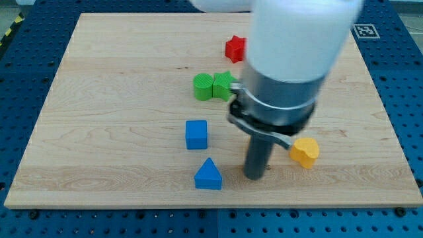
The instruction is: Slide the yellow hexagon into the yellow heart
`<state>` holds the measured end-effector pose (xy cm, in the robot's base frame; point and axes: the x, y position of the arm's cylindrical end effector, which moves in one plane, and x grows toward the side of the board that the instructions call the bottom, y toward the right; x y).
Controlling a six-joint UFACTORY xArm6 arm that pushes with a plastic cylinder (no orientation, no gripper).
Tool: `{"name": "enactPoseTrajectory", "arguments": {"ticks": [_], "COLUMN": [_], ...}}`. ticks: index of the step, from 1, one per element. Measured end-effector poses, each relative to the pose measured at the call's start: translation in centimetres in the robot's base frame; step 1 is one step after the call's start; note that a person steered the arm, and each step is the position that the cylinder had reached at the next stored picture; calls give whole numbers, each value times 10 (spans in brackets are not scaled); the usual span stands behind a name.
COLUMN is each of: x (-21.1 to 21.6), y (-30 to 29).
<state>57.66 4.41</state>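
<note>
One yellow block [305, 151] lies on the wooden board [112, 112] at the lower right. I cannot tell whether it is the hexagon or the heart. No second yellow block shows, and the arm's large body [291, 59] hides part of the board's right half. My tip [254, 177] rests on the board, to the left of the yellow block and apart from it. It is just right of the blue triangle [208, 174].
A blue cube [196, 134] sits above the blue triangle. A green round block [203, 86] and a green star [223, 86] touch each other near the middle. A red star [234, 48] lies near the top, beside the arm.
</note>
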Motion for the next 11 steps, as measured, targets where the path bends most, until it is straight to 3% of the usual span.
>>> {"name": "enactPoseTrajectory", "arguments": {"ticks": [2, 3, 6, 8, 9, 11], "x": [-67, -66, -37, -30, -30, -55], "y": [-29, -4, -4, 71, 67, -37]}}
